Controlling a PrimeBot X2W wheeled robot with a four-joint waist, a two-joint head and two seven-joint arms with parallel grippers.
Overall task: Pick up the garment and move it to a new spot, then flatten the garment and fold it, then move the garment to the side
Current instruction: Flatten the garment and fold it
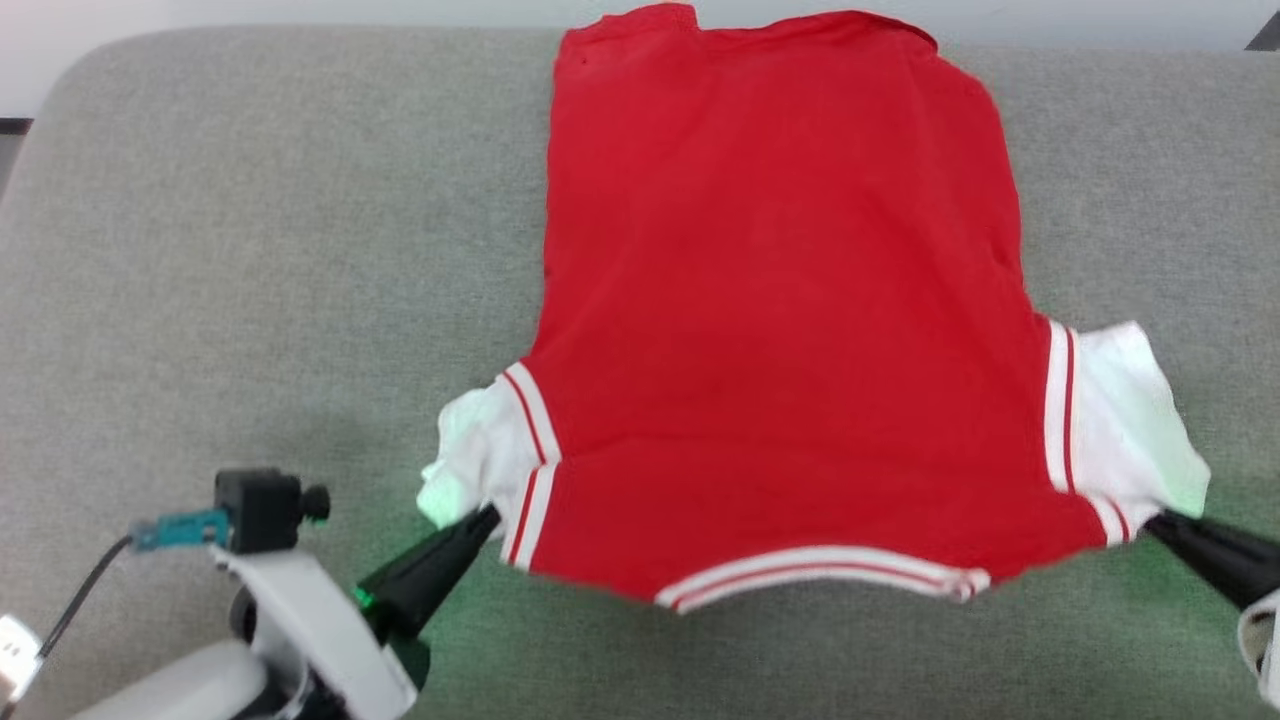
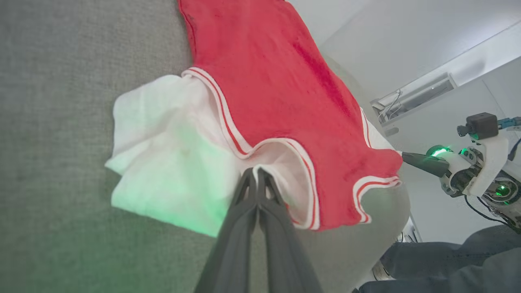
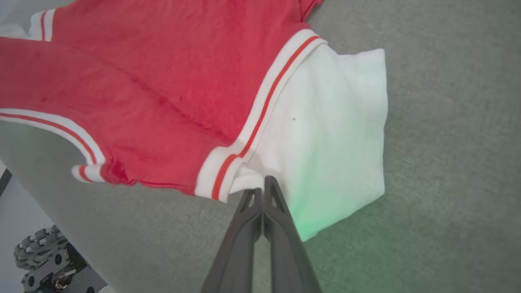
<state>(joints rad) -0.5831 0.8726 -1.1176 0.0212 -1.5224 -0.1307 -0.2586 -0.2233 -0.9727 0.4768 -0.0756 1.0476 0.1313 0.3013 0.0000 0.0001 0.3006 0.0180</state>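
Observation:
The garment (image 1: 780, 300) is spread back side up on the grey surface (image 1: 250, 250), plain red with white sleeves and striped trim; its collar points toward me and its hem reaches the far edge. My left gripper (image 1: 490, 517) is shut on the shoulder seam by the white left sleeve (image 2: 163, 154), pinching the cloth at its tips (image 2: 256, 173). My right gripper (image 1: 1150, 520) is shut on the seam by the white right sleeve (image 3: 338, 134), tips (image 3: 262, 189) clamped on the fabric. Both shoulders are lifted slightly off the surface. The chest letters are hidden underneath.
The grey surface extends wide on both sides of the garment. Beyond its edge in the left wrist view stand my right arm (image 2: 468, 167) and a person's dark-trousered leg (image 2: 447, 260). A pale wall lies past the far edge.

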